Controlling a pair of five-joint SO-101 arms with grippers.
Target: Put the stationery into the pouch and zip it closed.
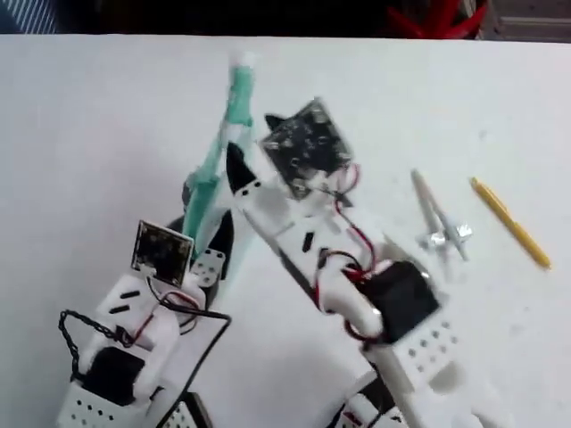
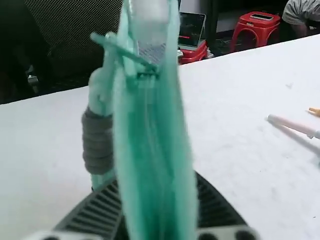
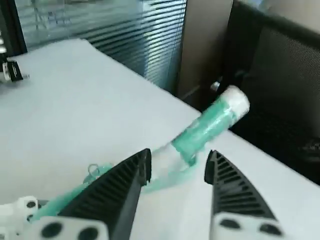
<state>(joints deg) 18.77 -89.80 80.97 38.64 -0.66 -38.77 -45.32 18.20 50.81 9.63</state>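
Teal pouch (image 1: pixel 219 143): held up on its long edge, thin side towards the right arm, so that its zipper side can be reached. A pen (image 2: pixel 97 145) with a grey grip seems to lie inside it, probably already packed.
Left gripper (image 2: pixel 156 215): closed on the lower end of the pouch. It works as a clamp, so the soft pouch does not flop.
Right gripper (image 3: pixel 177 160): jaws apart, both short of the pouch's upper edge, not pinching it. It probably aims at the zipper or the mouth, but I cannot tell which.
Compass (image 1: pixel 439 223): lies on the white table (image 1: pixel 107 116), well apart from the pouch, on the right arm's side.
Yellow pencil (image 1: pixel 510 223): near the compass, also outside the pouch.
Progress: these two must go in before zipping, so closing now would be too early.
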